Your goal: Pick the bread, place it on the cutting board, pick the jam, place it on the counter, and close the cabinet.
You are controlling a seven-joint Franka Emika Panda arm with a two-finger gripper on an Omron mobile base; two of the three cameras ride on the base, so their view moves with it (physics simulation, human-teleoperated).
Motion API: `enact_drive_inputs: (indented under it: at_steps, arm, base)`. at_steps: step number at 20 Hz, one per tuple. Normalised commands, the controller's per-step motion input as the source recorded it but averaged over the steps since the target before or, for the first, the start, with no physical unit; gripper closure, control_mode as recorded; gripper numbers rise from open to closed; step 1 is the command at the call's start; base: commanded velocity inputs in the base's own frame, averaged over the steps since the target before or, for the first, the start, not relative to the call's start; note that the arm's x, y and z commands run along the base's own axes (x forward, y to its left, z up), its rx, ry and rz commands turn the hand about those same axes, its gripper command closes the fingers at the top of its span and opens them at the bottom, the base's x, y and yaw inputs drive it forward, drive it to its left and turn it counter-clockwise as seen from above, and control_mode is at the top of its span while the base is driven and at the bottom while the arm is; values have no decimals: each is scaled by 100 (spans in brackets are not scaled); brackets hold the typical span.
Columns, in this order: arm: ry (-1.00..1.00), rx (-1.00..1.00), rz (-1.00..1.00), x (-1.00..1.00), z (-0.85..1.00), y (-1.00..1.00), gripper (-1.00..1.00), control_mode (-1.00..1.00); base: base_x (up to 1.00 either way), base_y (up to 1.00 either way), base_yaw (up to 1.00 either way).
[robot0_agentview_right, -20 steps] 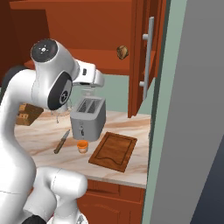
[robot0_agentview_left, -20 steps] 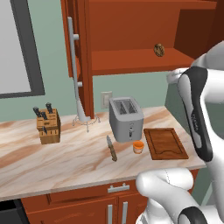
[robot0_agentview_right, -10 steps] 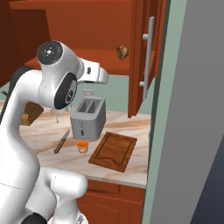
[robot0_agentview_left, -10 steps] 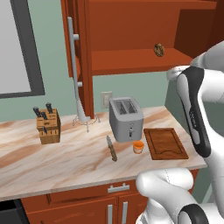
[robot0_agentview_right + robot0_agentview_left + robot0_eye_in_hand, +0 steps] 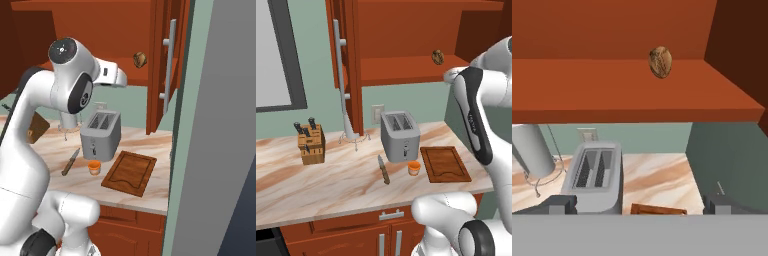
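**Kitchen stock: items from counter front to cabinet shelf**

Counter (image 5: pixel 331 185), marbled beige and pink, runs across the front with reddish-brown drawers below. On it, nearest the front edge, a knife (image 5: pixel 384 170) lies at 9 o'clock of the jam (image 5: pixel 414 168), a squat jar with an orange lid. Cutting board (image 5: pixel 444 163), dark wood with a grooved edge, lies flat just beside the jam at its 3 o'clock, bare of any load. Toaster (image 5: pixel 400 136), silver, stands just behind the jam at 12 o'clock. Knife block (image 5: pixel 311 144), lighter wood, sits well apart at far 9 o'clock.

Gripper (image 5: pixel 639 207) is raised above the counter, fingers spread wide and holding nothing, facing the shelf opening.

Cabinet (image 5: pixel 406 45) hangs on the wall with its doors open. Bread (image 5: pixel 437 56), a speckled brown lump, rests on the cabinet shelf toward its right end, at 12 o'clock of the gripper in the hand view.
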Motion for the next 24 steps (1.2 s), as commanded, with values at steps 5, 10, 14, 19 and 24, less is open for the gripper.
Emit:
enact_drive_inputs:
  at_steps: [5,10,14,19,24]
  arm:
    - [0,0,0,29,0,-6,-100,-100]
    - [0,0,0,28,0,-8,-100,-100]
    - [0,0,0,29,1,-11,-100,-100]
    - [0,0,0,31,0,-9,-100,-100]
    - [0,0,0,31,0,-10,-100,-100]
  base:
    - [0,0,0]
    - [0,0,0]
    - [0,0,0]
    - [0,0,0]
    - [0,0,0]
